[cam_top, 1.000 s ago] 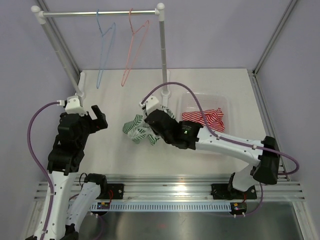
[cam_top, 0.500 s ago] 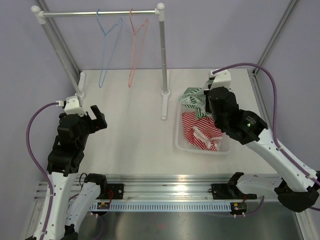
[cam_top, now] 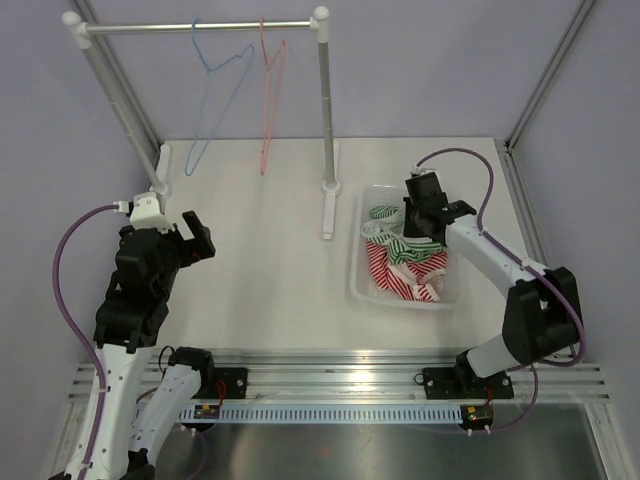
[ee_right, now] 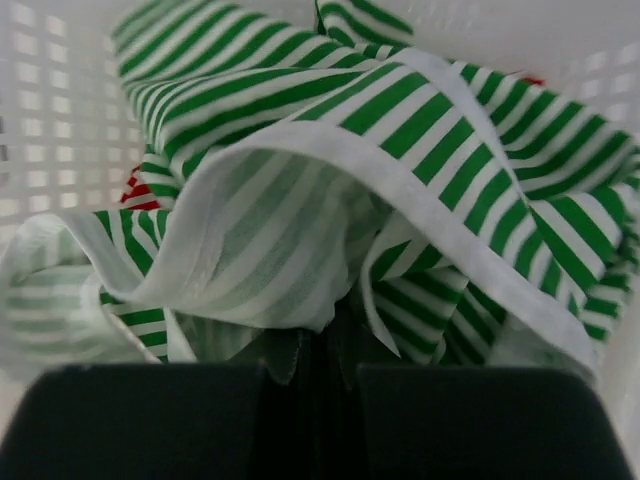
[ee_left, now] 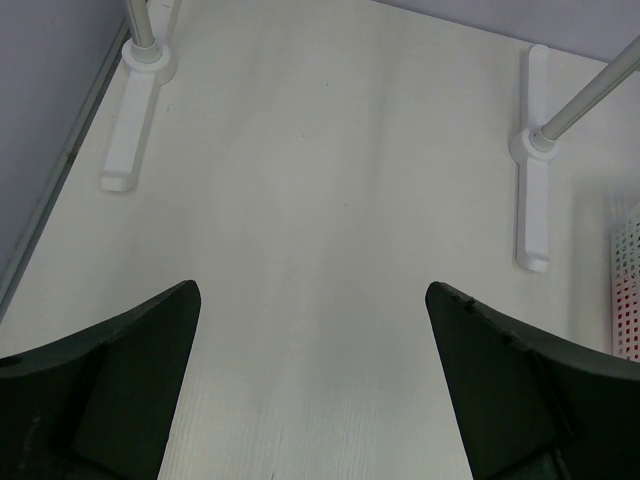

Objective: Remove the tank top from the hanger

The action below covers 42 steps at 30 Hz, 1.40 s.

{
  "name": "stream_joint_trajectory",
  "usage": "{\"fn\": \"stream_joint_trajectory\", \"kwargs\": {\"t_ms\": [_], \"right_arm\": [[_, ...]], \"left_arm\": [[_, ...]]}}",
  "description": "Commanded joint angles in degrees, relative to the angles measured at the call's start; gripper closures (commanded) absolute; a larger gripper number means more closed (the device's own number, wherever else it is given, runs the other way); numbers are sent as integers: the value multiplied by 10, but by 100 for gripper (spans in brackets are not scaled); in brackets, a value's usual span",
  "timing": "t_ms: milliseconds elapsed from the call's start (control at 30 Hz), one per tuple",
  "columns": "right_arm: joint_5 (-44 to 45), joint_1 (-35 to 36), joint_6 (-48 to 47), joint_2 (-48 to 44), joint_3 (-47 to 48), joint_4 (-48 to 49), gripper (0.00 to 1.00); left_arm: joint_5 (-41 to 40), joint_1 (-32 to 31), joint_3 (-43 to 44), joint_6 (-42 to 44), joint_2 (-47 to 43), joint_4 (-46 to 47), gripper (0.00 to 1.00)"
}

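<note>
The green-and-white striped tank top (cam_top: 392,232) lies bunched in the white bin (cam_top: 358,280), on top of a red-and-white striped garment (cam_top: 398,277). In the right wrist view the tank top (ee_right: 330,190) fills the frame and its cloth is pinched between my fingers. My right gripper (cam_top: 418,224) is down in the bin, shut on the tank top. A blue hanger (cam_top: 208,100) and a red hanger (cam_top: 270,90) hang bare on the rail (cam_top: 200,27). My left gripper (ee_left: 312,380) is open and empty above the table at the left.
The rack's right pole (cam_top: 326,120) stands just left of the bin, with its white foot (ee_left: 534,205) on the table. The left pole's foot (ee_left: 133,120) lies at the far left. Metal frame posts run along the table's right side.
My right arm has carried the tank top from the table's middle over to the bin and lowered it inside. The hangers have swung slightly. The left arm has not moved.
</note>
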Motion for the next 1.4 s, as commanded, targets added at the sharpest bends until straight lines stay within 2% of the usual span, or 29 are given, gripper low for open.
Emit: {"fn": "stream_joint_trajectory", "kwargs": {"t_ms": [0, 33, 100, 167, 233, 300, 333, 400, 533, 800, 1000, 1200, 1367], "right_arm": [[-103, -27, 42, 81, 6, 8, 100], [-119, -39, 49, 123, 11, 0, 100], [-141, -40, 51, 149, 17, -9, 95], [-153, -41, 57, 153, 10, -1, 94], [-149, -41, 58, 133, 8, -2, 87], [-133, -40, 56, 111, 18, -17, 73], [-118, -40, 48, 85, 35, -25, 60], [-95, -40, 37, 60, 68, -50, 48], [-49, -41, -27, 18, 126, -98, 1], [-38, -40, -59, -56, 192, -155, 0], [-46, -40, -65, -192, 189, -164, 1], [7, -40, -55, -273, 173, -226, 1], [8, -40, -52, -322, 135, -277, 1]], "left_arm": [[-7, -3, 3, -2, -1, 35, 1], [-7, -3, 4, -2, -2, 34, 1], [-11, -3, 5, -3, -2, 33, 1], [-22, -3, 7, -4, -2, 30, 1], [-37, -3, 9, -5, 0, 28, 1], [-46, -2, 13, -6, 4, 26, 1], [-53, -2, 14, -6, 5, 26, 1], [-56, 3, 19, -7, 7, 25, 1], [-60, 12, 24, -6, 6, 24, 1], [-79, 19, 70, -1, 19, -3, 1], [-56, 19, 95, -4, 27, -38, 1], [-14, 18, 135, -1, 11, -69, 1], [6, 17, 167, 13, 4, -110, 1]]}}
